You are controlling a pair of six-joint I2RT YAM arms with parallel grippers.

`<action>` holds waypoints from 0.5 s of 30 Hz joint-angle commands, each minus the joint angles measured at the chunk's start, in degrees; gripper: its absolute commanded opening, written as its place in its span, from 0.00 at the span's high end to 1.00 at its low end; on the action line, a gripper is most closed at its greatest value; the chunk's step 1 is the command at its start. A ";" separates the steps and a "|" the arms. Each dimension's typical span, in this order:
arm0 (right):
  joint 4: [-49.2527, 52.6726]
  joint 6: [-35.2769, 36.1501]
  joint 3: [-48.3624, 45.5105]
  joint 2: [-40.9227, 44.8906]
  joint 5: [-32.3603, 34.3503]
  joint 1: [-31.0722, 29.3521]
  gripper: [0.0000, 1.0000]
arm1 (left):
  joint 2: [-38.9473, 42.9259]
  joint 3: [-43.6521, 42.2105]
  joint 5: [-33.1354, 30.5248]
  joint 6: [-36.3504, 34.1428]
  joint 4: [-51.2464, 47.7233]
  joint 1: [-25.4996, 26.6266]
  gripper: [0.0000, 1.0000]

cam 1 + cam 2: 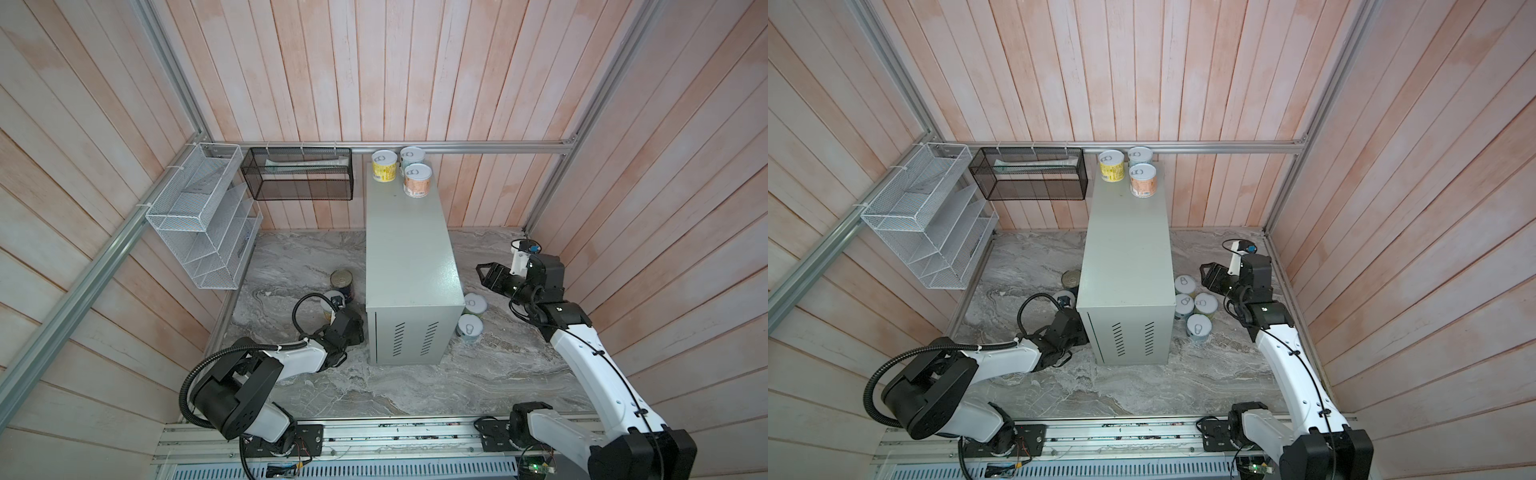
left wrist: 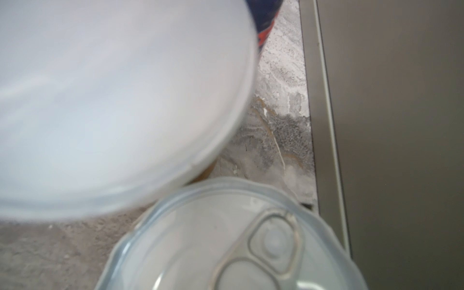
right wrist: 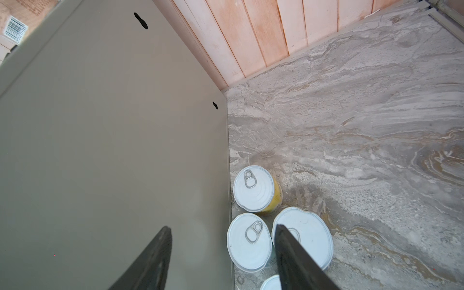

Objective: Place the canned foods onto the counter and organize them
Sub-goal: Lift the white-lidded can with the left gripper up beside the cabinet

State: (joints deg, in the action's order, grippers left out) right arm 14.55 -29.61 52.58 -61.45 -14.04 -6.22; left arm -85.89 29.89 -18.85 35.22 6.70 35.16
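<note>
Three canned foods stand at the far end of the counter: a yellow one, a pale-blue one and a pink one. Left of the counter, my left gripper is down at a small yellow-labelled can beside the dark-blue tin. Its fingers are hidden. In the left wrist view a pull-tab lid fills the near edge. My right gripper hangs open and empty above several cans by the counter's right wall, among them a yellow one.
A white wire basket and a black mesh basket hang on the left and back walls. Grey marble floor lies in front of the counter. Wooden walls close in on three sides.
</note>
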 commanded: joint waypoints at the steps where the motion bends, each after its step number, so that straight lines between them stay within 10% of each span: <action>1: -1.88 -0.63 -1.38 -0.34 -1.39 0.24 0.36 | -0.12 -0.47 -1.31 1.70 -3.94 -0.19 0.39; 6: -2.86 -0.89 -2.36 -0.38 -2.12 0.20 0.36 | 2.40 0.34 -1.93 1.78 -7.73 -0.20 1.00; 15: -2.98 -0.72 -3.23 0.98 -2.21 0.20 0.37 | 10.02 11.78 -2.34 0.61 -30.39 -0.18 1.00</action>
State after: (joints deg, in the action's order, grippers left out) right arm 12.82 -30.04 50.15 -61.49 -15.35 -6.22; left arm -79.64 36.23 -19.57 35.97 -15.99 35.16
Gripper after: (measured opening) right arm 0.634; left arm 0.763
